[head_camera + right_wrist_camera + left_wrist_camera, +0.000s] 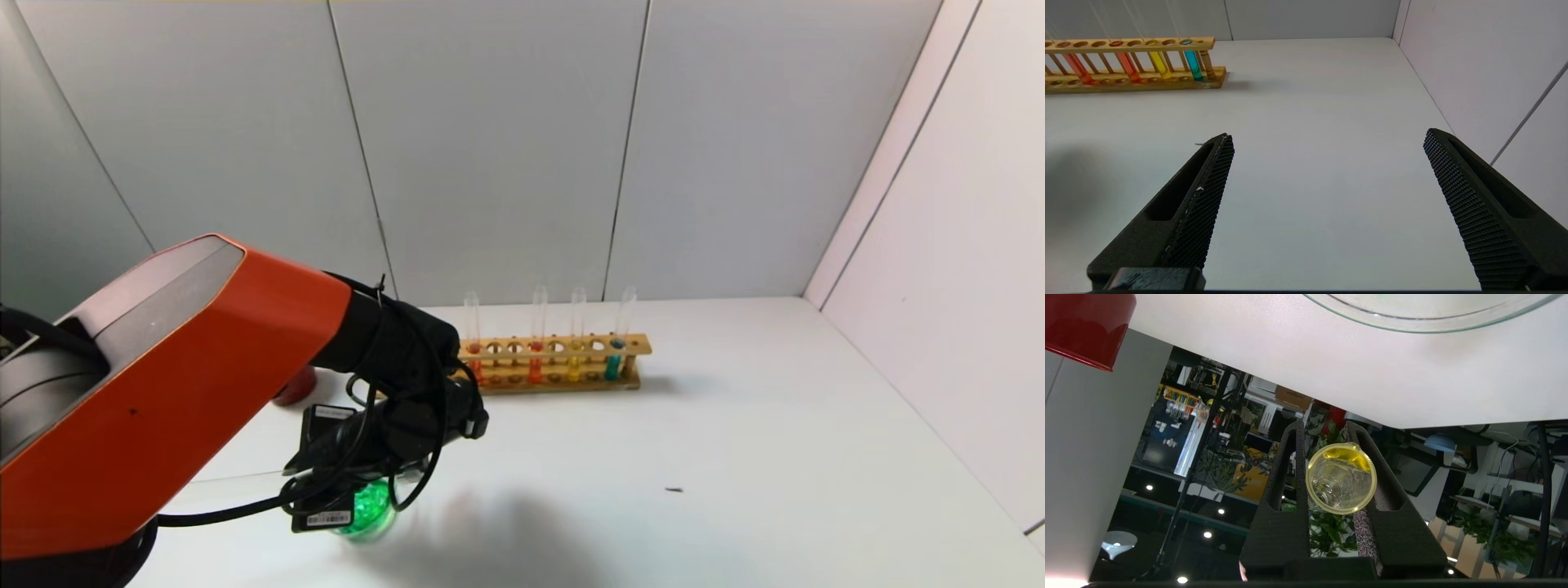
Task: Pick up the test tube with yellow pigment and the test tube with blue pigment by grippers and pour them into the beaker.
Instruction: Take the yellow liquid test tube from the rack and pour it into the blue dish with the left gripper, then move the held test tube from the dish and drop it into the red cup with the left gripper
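Observation:
My left gripper (1324, 425) is shut on the test tube with yellow pigment (1341, 479). I see its mouth end-on between the fingers, with a little yellow liquid at the rim. The beaker (369, 508) holds green liquid and sits under my left wrist (392, 425); its rim (1425, 322) shows in the left wrist view. Another yellow tube (575, 359) and the test tube with blue pigment (614, 358) stand in the wooden rack (563, 382). My right gripper (1327, 139) is open and empty above bare table, out of the head view.
Two orange-red tubes (535, 359) also stand in the rack, which shows in the right wrist view (1135, 83). A dark red cup (295, 388) stands behind my left arm. White walls close the back and right. A small dark speck (674, 490) lies on the table.

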Available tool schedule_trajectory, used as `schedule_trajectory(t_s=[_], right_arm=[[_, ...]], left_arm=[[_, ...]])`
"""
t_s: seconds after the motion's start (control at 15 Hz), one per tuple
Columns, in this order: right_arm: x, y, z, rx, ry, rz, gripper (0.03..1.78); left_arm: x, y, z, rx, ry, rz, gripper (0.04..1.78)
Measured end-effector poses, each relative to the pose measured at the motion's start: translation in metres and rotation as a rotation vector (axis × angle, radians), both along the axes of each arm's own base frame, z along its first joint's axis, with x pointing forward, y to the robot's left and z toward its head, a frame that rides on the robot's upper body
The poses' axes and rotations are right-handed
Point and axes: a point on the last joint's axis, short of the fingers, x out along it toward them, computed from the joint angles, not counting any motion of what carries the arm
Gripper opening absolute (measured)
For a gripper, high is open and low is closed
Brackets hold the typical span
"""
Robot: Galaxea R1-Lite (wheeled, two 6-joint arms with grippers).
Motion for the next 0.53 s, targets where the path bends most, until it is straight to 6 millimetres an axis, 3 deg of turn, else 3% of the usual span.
schedule_trajectory(t_s=[0.53], right_arm=[[0.0, 0.0, 0.0, 0.0, 0.0, 0.0, 1.7]], left_arm=[[-0.0006, -0.0063, 0.0033, 0.006, 0.005, -0.003, 0.34]])
